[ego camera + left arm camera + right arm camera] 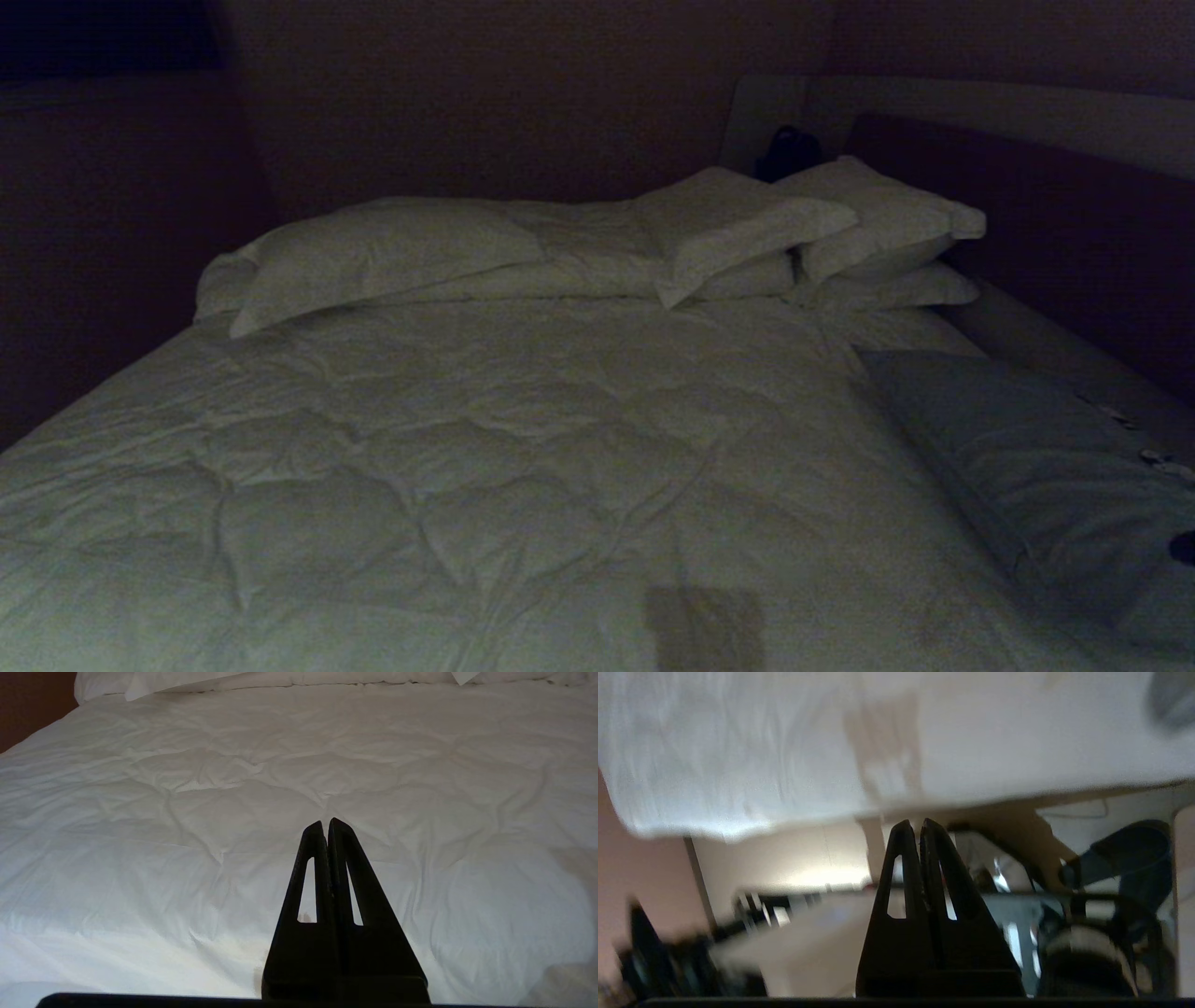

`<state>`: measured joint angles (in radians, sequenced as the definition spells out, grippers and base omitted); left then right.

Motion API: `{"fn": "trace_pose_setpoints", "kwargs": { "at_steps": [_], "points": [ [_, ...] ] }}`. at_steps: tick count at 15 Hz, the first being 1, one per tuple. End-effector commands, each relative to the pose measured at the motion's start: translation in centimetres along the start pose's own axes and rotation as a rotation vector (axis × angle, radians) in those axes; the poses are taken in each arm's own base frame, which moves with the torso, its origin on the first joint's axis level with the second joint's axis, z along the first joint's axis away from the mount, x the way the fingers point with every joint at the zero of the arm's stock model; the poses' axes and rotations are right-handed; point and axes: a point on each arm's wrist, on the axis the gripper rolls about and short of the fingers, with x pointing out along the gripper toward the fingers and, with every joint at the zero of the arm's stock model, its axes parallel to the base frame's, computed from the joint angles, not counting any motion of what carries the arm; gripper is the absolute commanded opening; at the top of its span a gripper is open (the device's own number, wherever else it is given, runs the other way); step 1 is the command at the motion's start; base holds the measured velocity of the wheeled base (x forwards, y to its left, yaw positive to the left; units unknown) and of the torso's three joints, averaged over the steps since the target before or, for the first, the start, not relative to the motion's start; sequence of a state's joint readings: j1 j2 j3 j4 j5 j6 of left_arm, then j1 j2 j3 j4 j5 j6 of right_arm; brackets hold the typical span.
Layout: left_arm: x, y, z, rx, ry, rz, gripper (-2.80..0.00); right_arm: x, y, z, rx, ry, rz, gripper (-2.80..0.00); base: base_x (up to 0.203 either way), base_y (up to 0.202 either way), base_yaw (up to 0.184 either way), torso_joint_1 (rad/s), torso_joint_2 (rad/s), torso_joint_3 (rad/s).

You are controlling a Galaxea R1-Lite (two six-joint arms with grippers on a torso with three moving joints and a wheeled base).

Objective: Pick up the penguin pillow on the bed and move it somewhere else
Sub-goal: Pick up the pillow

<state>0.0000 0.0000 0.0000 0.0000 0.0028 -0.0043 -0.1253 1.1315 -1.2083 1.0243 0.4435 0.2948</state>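
The penguin pillow (1027, 448), long and grey-blue, lies along the right side of the bed (467, 448), with small penguin figures (1158, 457) on its outer edge. Neither arm shows in the head view. My left gripper (325, 822) is shut and empty, pointing level across the white duvet (187, 812). My right gripper (914, 822) is shut on nothing. It is off the bed's edge, with the duvet's border (784, 742) beyond it and the floor behind the fingers. A grey patch (1171, 700) at the corner of the right wrist view may be the pillow.
White pillows (392, 247) and a stack of them (878, 219) lie at the head of the bed. A dark headboard (1074, 205) runs along the right. A small dark object (789, 149) sits behind the stack. Dark robot parts (1120, 905) show beside the right gripper.
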Motion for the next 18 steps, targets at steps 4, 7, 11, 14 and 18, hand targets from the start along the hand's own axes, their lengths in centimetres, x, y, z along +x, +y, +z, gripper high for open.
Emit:
{"fn": "trace_pose_setpoints", "kwargs": {
  "at_steps": [4, 7, 11, 14, 18],
  "points": [
    [0.0, 0.0, 0.0, 0.0, 0.0, 0.0, -2.8, -2.9, -1.3, -9.3, -0.312, -0.12, 0.058, -2.8, 0.0, 0.0, 0.0, 0.0, 0.0, 0.0],
    [0.0, 0.0, 0.0, 0.0, 0.0, 0.0, -2.8, -4.0, -2.0, -13.0, -0.403, -0.225, 0.076, -2.8, 0.0, 0.0, 0.0, 0.0, 0.0, 0.0],
    [0.0, 0.0, 0.0, 0.0, 0.0, 0.0, -2.8, -4.7, -2.9, -16.4, -0.48, -0.322, 0.111, -2.8, 0.0, 0.0, 0.0, 0.0, 0.0, 0.0],
    [0.0, 0.0, 0.0, 0.0, 0.0, 0.0, -2.8, -5.2, -3.5, -18.0, -0.52, -0.382, 0.131, -2.8, 0.0, 0.0, 0.0, 0.0, 0.0, 0.0],
    [0.0, 0.0, 0.0, 0.0, 0.0, 0.0, -2.8, -5.3, -4.1, -19.9, -0.561, -0.475, 0.14, -2.8, 0.0, 0.0, 0.0, 0.0, 0.0, 0.0]
  ]
}}
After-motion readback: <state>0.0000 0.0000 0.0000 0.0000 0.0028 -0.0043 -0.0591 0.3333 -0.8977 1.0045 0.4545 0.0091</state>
